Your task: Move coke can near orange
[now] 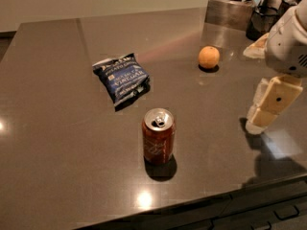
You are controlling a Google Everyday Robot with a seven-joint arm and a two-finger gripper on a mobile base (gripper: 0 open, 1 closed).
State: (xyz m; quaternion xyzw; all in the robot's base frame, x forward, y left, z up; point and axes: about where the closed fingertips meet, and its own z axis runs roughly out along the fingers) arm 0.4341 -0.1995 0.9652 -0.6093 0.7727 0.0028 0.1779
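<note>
Dark blue chip bag (121, 78) lies at left; the coke can (158, 135) stands upright in the foreground, untouched and well apart from the orange (209, 57) behind it to the right. The gripper (256, 121) hangs at far right, carrying nothing, probably staged for approach; it is fully open.

You find the end effector (264, 111) at 3 o'clock above the desk (57, 128), but its arm (290, 37) is cut off by the right edge. At 1 o'clock, the containers (235, 4) are cropped by the top edge. The script on the coke can (158, 135) and the small print on the chip bag (121, 77) cannot be read.
</note>
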